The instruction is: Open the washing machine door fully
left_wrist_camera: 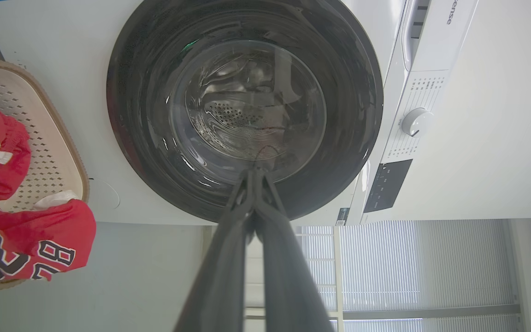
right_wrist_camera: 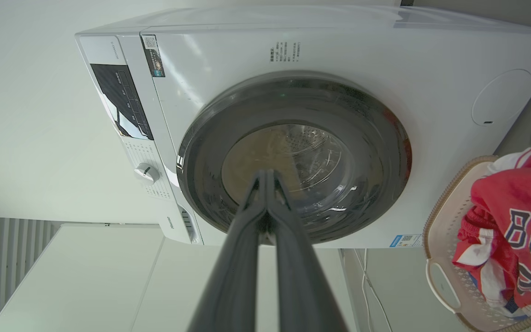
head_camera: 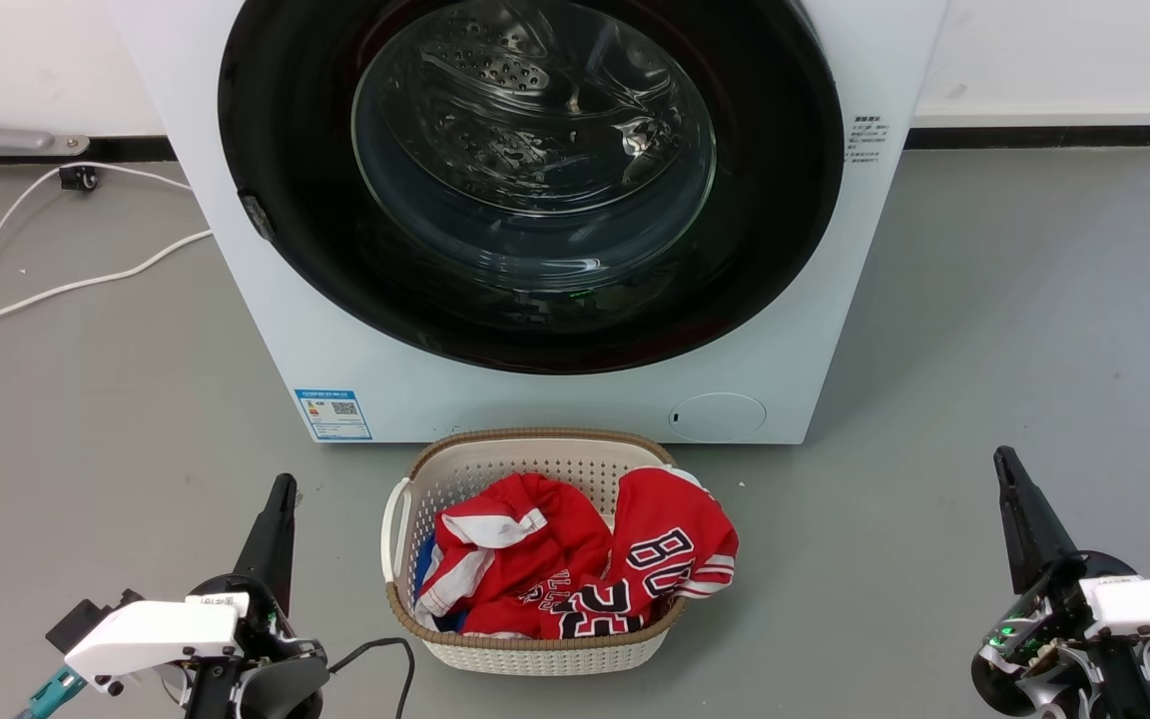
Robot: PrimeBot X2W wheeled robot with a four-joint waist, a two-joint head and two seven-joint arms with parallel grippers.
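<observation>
Heads up, the washing machine door (head_camera: 532,170) is shut, sitting flush against the front of the washing machine (head_camera: 575,404). The black ring runs almost to the white edges on both sides, so you've got very little cabinet face beside it. There's a small grey tab on the door's left rim (head_camera: 256,216); I can't tell what it is.

Your left gripper (head_camera: 284,485) is low at the left of the head view, with its fingers pressed together and nothing in them. The left wrist view shows the same thing, with the tips meeting in front of the glass bowl. Your right gripper (head_camera: 1002,457) is low at the right, fingers also together and holding nothing. Both are well apart from the door.

The laundry basket (head_camera: 455,457) sits right in front of the machine, under the door's lower edge. Its far rim is just beside the machine's base and it has red jerseys (head_camera: 635,559) piled inside. It's between your two grippers.

For room, the grey floor (head_camera: 994,330) to the right of the machine is open back to the wall. On the left a white cable (head_camera: 66,290) loops over the floor near the machine's corner. The blue label sticker (head_camera: 333,413) is at the lower left of the front, and a round cover (head_camera: 718,416) is at the lower right.
</observation>
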